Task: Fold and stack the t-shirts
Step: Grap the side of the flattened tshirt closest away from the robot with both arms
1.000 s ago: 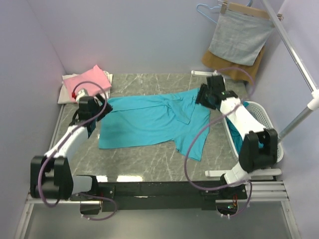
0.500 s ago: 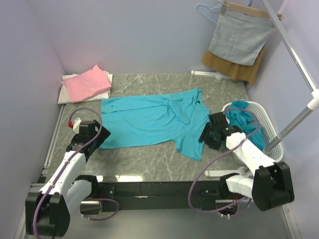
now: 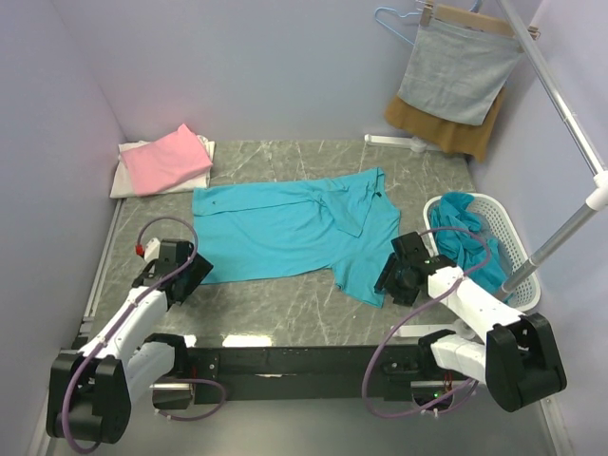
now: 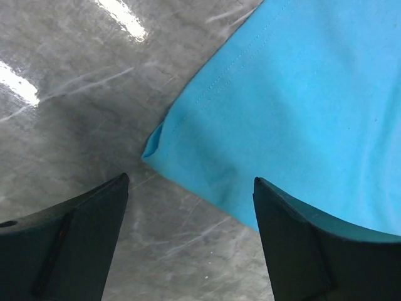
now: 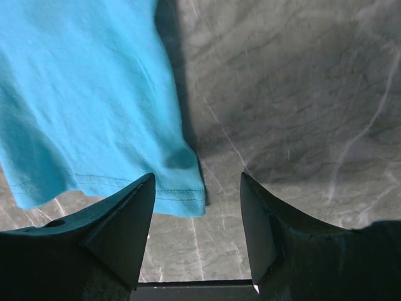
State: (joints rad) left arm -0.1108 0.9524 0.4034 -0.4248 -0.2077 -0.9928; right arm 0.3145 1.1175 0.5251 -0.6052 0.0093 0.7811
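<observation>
Shows the shirt (image 3: 275,228) spread flat mid-tabletop (image 3: 266,306), one sleeve trailing toward the near edge. Puts the left hand (image 4: 191,182), fingers spread, at its near-left corner, and the right hand (image 5: 197,179), likewise spread, at the sleeve hem. Leaves a folded pink shirt (image 3: 166,157) far left and a teal garment (image 3: 465,237) in the basket (image 3: 515,234).

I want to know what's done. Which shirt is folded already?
The pink shirt, in the far left corner, folded neatly. The big teal shirt lies spread flat, and the other teal one is bunched in the basket.
</observation>
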